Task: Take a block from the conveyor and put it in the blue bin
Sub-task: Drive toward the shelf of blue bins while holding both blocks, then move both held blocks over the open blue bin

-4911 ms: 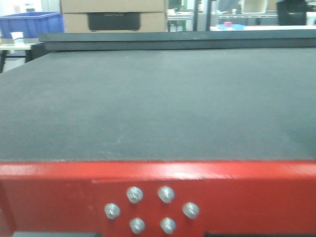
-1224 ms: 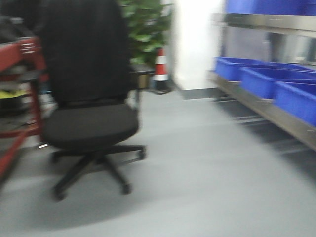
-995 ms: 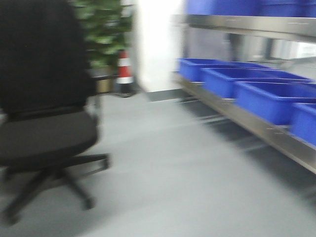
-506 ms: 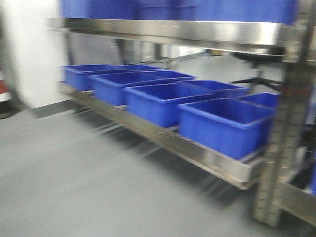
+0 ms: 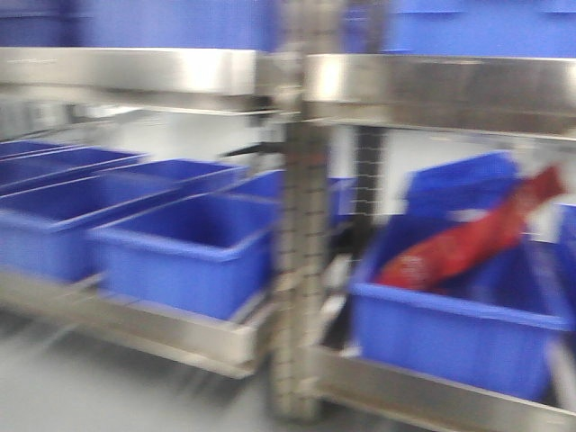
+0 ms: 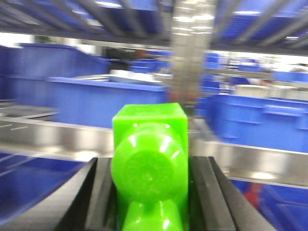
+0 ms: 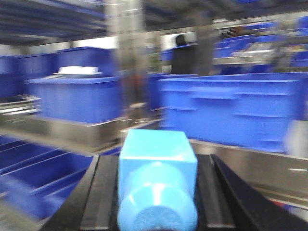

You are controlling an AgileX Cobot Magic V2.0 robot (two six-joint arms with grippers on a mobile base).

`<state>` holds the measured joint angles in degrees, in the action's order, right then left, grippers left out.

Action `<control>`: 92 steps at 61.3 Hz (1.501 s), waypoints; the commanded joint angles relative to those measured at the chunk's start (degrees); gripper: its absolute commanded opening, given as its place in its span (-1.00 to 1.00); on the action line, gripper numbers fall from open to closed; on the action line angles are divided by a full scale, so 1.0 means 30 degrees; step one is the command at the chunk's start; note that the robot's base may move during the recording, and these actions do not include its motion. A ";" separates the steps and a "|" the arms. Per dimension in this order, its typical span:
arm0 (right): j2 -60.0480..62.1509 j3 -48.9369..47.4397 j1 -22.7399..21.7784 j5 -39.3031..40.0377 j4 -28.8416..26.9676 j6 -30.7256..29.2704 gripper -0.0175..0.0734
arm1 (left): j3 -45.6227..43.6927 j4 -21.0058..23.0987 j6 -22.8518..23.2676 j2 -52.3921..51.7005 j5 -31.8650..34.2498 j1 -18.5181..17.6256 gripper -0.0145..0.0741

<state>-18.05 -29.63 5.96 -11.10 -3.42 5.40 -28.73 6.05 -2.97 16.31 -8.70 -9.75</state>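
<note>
While the left hand (image 6: 150, 207) is clamping a green block (image 6: 149, 144), the right hand (image 7: 156, 211) is gripping a light-blue block (image 7: 156, 159) likewise; both are facing blue bins (image 5: 184, 261) on the steel shelf (image 5: 171, 328); carrying seems underway, and the next move is calling for hovering over a bin, then release.

The green block (image 6: 150, 163) and light-blue block (image 7: 157, 178) look glossy plastic, the shelving (image 5: 301, 225) shiny metal.

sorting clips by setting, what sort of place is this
Probably a warehouse or factory storeroom: steel shelving racks hold rows of blue plastic bins above a grey floor. The left gripper holds a green block, the right gripper a blue block.
</note>
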 commanded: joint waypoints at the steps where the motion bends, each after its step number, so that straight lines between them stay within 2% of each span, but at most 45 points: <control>1: 0.0021 0.0036 -0.0017 0.0424 0.0171 -0.0129 -0.97 | -0.0023 -0.0026 0.0023 -0.0068 0.0393 -0.0067 -0.92; 92: 0.0021 0.0036 -0.0017 0.0424 0.0171 -0.0129 -0.97 | -0.0023 -0.0026 0.0023 -0.0068 0.0393 -0.0067 -0.92</control>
<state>-18.05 -29.63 5.96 -11.10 -3.42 5.40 -28.73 6.05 -2.97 16.31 -8.70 -9.75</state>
